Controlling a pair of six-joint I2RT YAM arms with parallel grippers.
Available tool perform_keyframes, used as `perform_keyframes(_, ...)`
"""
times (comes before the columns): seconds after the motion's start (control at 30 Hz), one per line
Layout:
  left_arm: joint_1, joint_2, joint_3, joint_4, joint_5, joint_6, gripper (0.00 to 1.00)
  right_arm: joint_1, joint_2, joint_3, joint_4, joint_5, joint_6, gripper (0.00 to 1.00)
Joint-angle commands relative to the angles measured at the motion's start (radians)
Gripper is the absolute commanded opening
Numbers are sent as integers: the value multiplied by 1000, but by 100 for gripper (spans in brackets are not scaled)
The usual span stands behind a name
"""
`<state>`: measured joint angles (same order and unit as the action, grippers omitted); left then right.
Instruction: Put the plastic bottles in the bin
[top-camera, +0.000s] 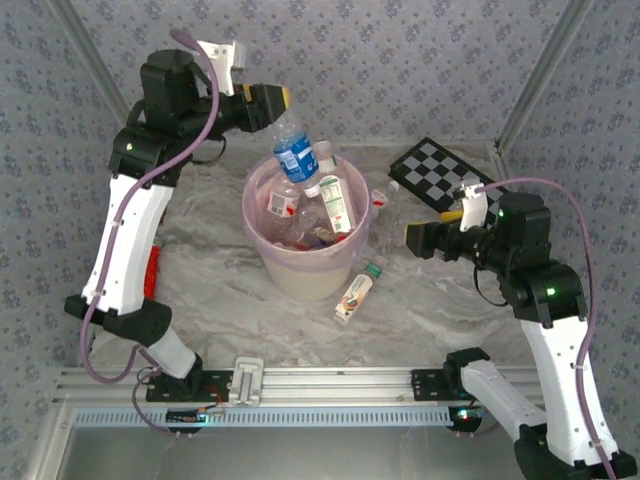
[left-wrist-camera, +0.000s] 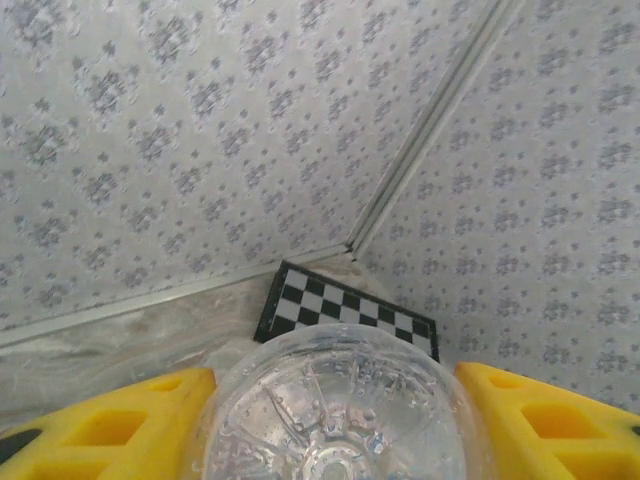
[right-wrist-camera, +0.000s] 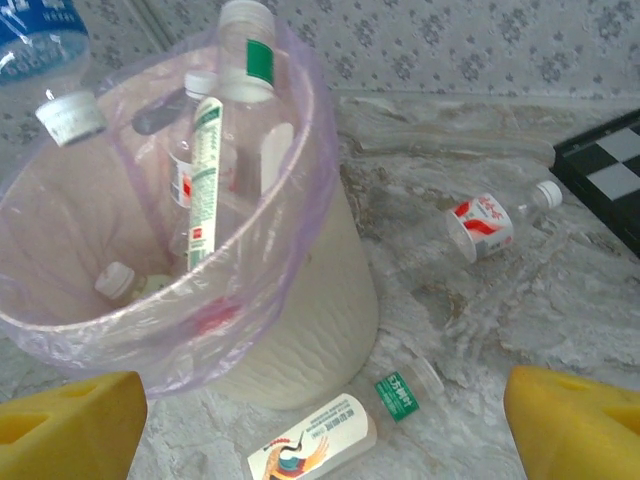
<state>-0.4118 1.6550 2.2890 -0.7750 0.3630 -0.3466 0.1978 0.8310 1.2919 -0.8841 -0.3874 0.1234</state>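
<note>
1. Yellow fingers (left-wrist-camera: 120, 425) of the left gripper (top-camera: 277, 100) pinch the blue-labelled bottle (top-camera: 293, 150) at its base end. In the left wrist view the clear ribbed bottom sits between the two pads and meets each of them.
2. That bottle hangs below the left gripper at a tilt with its white cap lowest. The cap is just above the rim of the bin (top-camera: 252, 215) and over its opening.
3. Beyond the left gripper's fingertips, the chequered board (left-wrist-camera: 345, 310) lies flat where the two patterned walls meet.
4. The right gripper (top-camera: 428, 228) is spread wide, with nothing between its fingers (right-wrist-camera: 575, 425). It hangs well above the marbled table (top-camera: 210, 290).
5. Ahead of the right gripper and to its left stands the bin, cream-walled and lined with a pink bag. Several plastic bottles (right-wrist-camera: 205, 170) lie and stand inside it, and two of them poke up past the rim.
6. Just in front of the right gripper, framed between its fingers, an orange-white bottle (right-wrist-camera: 320, 440) with a green neck label lies on its side on the table, just beside the foot of the bin.
7. Further ahead and to the right gripper's right, a red-and-white labelled bottle (right-wrist-camera: 488, 222) lies on its side between the bin and the chequered board.
</note>
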Motion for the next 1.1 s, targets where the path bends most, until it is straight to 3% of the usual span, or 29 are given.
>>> perform_keyframes(0.0,15,102,34,-122,27,28,22,-16,-4,0,-47,28,2,94)
perform_keyframes(0.17,4,107,-109,-77,67,25,22,-26,-3,4,-75,66,9,93)
perform_keyframes(0.37,-38,64,-293,-33,1,30,22,-27,15,0,-79,93,10,93)
perform_keyframes(0.63,-92,38,-442,-21,-82,53,34,-27,47,-23,-58,93,21,93)
perform_keyframes(0.73,-118,44,-441,-28,-111,68,41,-27,50,-35,-49,80,35,92)
perform_keyframes(0.83,-134,48,-427,-44,-121,85,57,-27,51,-46,-45,75,47,92)
perform_keyframes(1.07,-131,-13,-344,-71,-179,126,81,-27,57,-45,-62,85,59,93)
